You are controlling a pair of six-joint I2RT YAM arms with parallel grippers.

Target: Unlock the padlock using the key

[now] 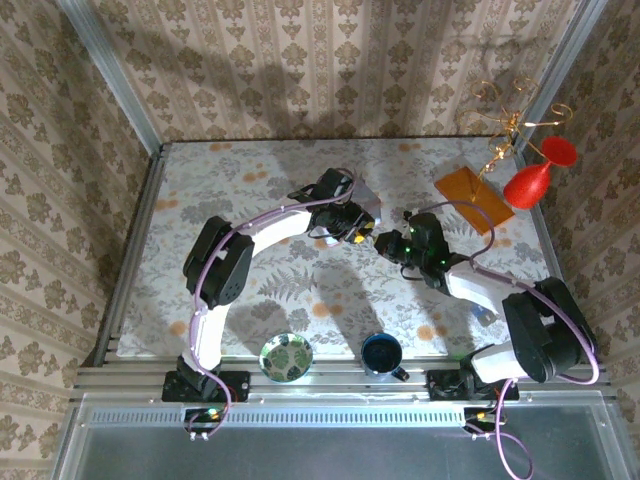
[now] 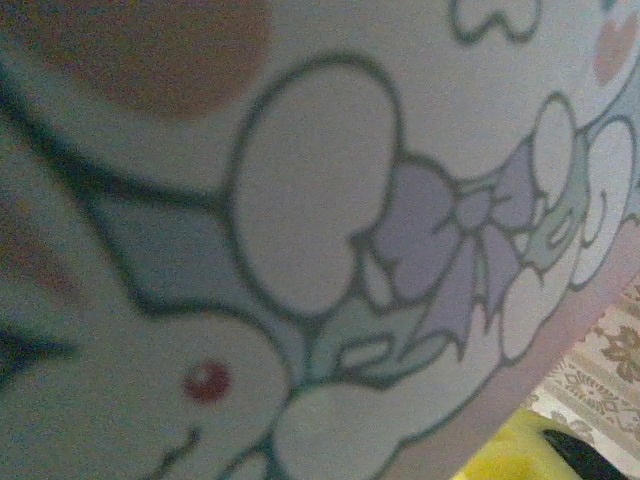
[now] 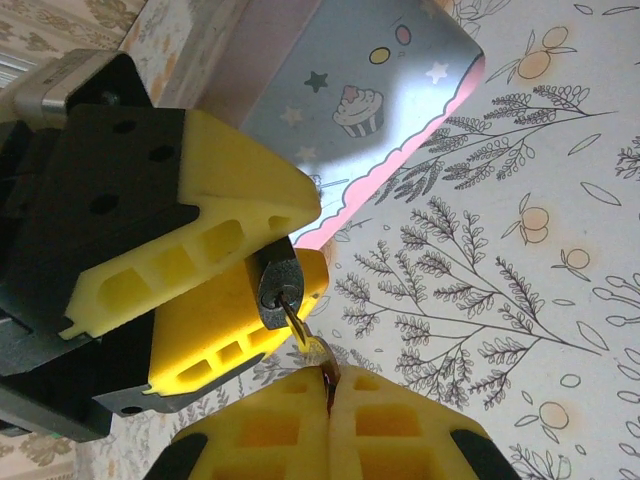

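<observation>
You see the padlock [image 3: 279,287] centre-left in the right wrist view, pinched by the left gripper [image 3: 300,250]. Bottom centre, the right gripper [image 3: 328,395] pinches the key [image 3: 300,325], its tip meeting the padlock. Upper centre: tin [image 3: 370,90].

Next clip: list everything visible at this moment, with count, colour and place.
padlock: one, dark metal, mid-table, between the left gripper's fingers
key: one, gold, tip in the padlock
tin: one, lavender with a cartoon lid, mid-table by the left gripper
bowl: one, green patterned, near edge
cup: one, blue, near edge, right of the bowl
flat sheet: one, orange, far right
vase: one, red, far right corner
wire stand: one, gold, far right corner
table: one, pale floral top
left gripper: yellow fingers, shut on the padlock
right gripper: yellow fingers, shut on the key
</observation>
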